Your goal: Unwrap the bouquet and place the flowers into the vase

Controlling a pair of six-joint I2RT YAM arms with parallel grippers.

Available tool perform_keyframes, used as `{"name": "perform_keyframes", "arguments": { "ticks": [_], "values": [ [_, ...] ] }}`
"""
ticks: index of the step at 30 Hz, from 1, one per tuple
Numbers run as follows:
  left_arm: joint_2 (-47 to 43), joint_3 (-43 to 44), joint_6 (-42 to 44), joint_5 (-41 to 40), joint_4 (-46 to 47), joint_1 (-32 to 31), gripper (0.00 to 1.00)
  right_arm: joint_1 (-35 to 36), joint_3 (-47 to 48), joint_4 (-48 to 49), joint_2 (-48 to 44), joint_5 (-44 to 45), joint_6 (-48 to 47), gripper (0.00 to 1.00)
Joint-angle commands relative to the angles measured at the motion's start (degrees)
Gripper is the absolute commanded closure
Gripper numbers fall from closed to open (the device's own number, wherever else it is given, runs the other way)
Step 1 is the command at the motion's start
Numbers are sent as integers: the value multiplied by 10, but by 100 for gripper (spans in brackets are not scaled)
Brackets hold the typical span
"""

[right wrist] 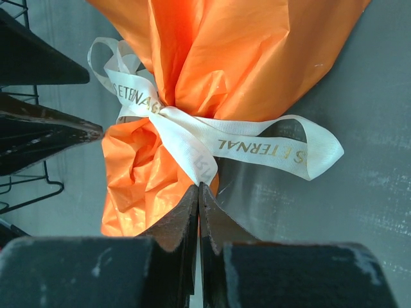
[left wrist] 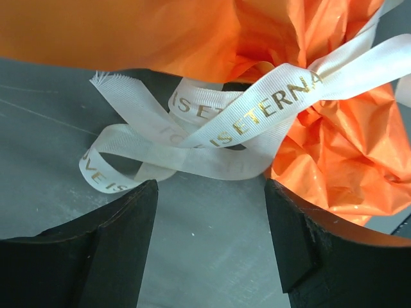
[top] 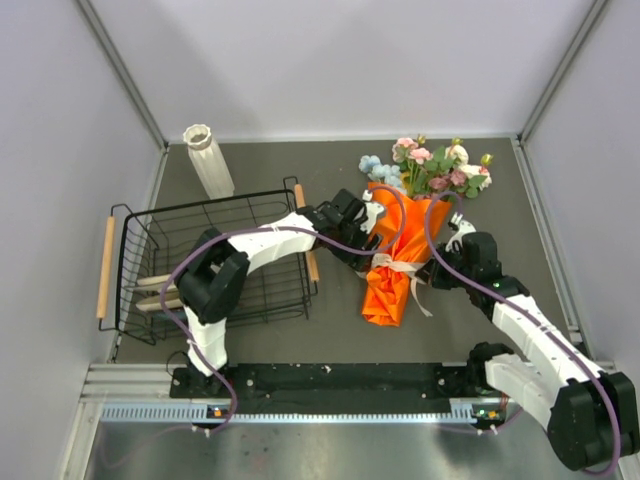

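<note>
Here the orange paper-wrapped bouquet (top: 400,255) lies between both arms, wrapped end near, flowers (top: 435,165) far. Its cream ribbon bow (left wrist: 244,122) sits just beyond the parted jaws of the left gripper (left wrist: 210,189); the right gripper (right wrist: 198,187) is pressed shut at a ribbon tail.

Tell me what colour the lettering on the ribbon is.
Gold, printed on the cream-white ribbon; it shows best in the left wrist view.
</note>
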Motion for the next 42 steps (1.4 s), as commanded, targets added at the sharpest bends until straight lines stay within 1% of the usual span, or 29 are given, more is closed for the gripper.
{"name": "perform_keyframes", "arguments": {
  "ticks": [1,3,9,11,15,18,27,29,36,37,38,39,40,41,42],
  "values": [
    [15,28,58,2,8,-2,26,2,20,7,-11,-4,-8,100],
    [17,29,68,4,9,-2,26,1,19,6,-4,-9,-7,100],
    [17,26,105,20,16,-2,39,1,19,8,-1,-12,-4,100],
    [20,25,108,13,16,-3,46,2,19,9,-2,-11,0,100],
    [21,28,120,7,16,-2,46,2,17,9,0,-9,1,100],
    [25,36,122,17,18,-3,38,2,19,9,3,-11,1,100],
    [52,68,114,14,20,-3,36,1,16,11,3,-14,3,100],
    [60,76,109,16,20,-2,36,2,15,10,3,-14,3,100],
    [73,75,100,25,35,-2,43,2,15,13,5,-17,7,100],
    [74,75,100,27,35,-2,45,1,15,14,5,-17,6,100],
    [72,73,98,26,35,-3,61,2,15,14,5,-17,6,100],
    [62,65,95,22,35,-3,65,2,14,15,5,-16,6,100],
    [54,59,86,13,41,-4,84,1,14,15,5,-17,6,100],
    [48,51,83,10,46,-4,100,2,14,15,5,-17,7,100],
    [33,37,80,10,57,-3,100,2,13,16,5,-16,6,100]
  ]
}}
